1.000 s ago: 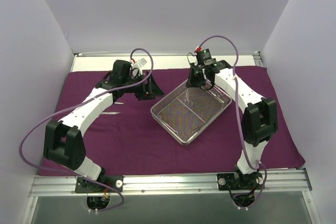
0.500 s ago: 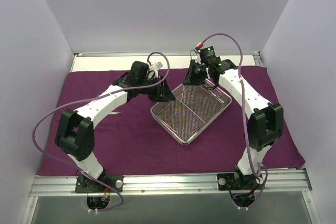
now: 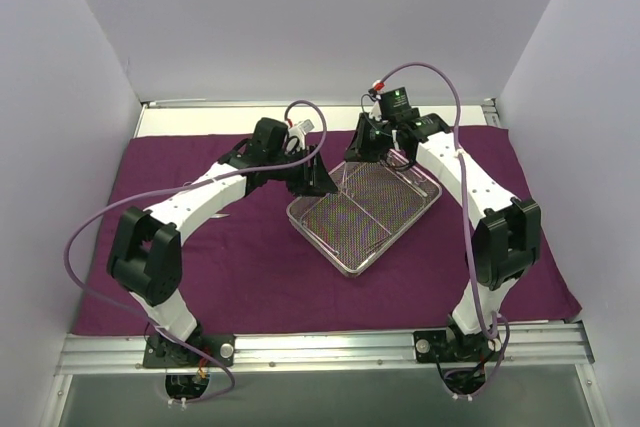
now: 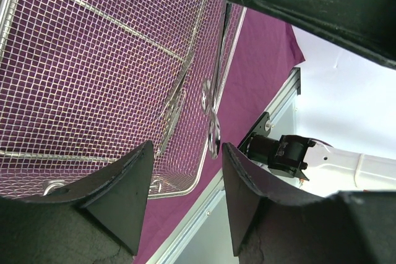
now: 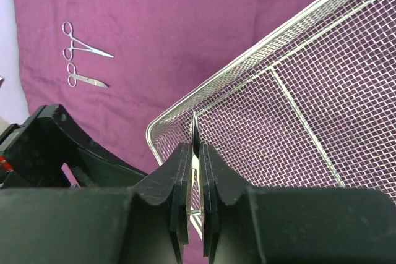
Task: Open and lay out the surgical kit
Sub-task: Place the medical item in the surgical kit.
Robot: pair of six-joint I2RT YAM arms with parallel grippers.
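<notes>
The dark purple cloth (image 3: 240,267) lies spread flat over the table. The silver wire-mesh tray (image 3: 400,227) sits on it right of centre. My right gripper (image 3: 362,149) hangs over the tray's far corner. In the right wrist view it (image 5: 196,149) is shut on a thin silver instrument (image 5: 195,129). My left gripper (image 3: 322,183) is at the tray's far-left corner. In the left wrist view it (image 4: 187,153) is open and empty. The held instrument (image 4: 213,112) dangles just ahead of its jaws, over the tray (image 4: 93,60). A second instrument (image 4: 175,100) seems to lie in the tray.
Two silver scissor-like instruments (image 5: 83,44) (image 5: 86,80) lie side by side on the cloth (image 5: 154,23) left of the tray (image 5: 297,91). White enclosure walls stand on three sides. A metal rail (image 3: 320,347) runs along the near edge, carrying both arm bases.
My left arm has shifted slightly right near the tray's far-left corner. My right gripper has shifted slightly left and up with the instrument.
</notes>
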